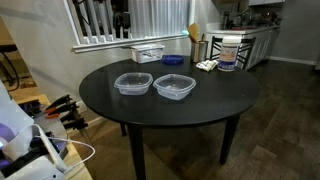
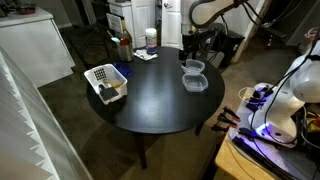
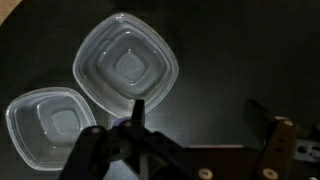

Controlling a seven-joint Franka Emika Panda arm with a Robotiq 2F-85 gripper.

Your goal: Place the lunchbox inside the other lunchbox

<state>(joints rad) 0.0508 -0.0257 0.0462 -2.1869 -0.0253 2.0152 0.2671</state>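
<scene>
Two clear plastic tubs sit side by side on the round black table (image 1: 200,105). In both exterior views they show as one tub (image 1: 132,83) (image 2: 193,67) and its twin (image 1: 174,86) (image 2: 195,82). In the wrist view one tub (image 3: 125,65) fills the upper middle and the other tub (image 3: 50,125) lies at the lower left. Both are empty and upright. My gripper (image 3: 200,112) is open and empty above the bare table. Its left finger overlaps the nearer tub's rim. In an exterior view it (image 2: 190,48) hangs over the table's edge by the tubs.
A white basket-like box (image 1: 148,53) (image 2: 105,82) and a small blue dish (image 1: 172,60) stand farther back on the table. A white jar (image 1: 228,53) (image 2: 150,40) and a metal holder of utensils stand near the table's rim. Cables and tools lie on a bench (image 2: 260,130).
</scene>
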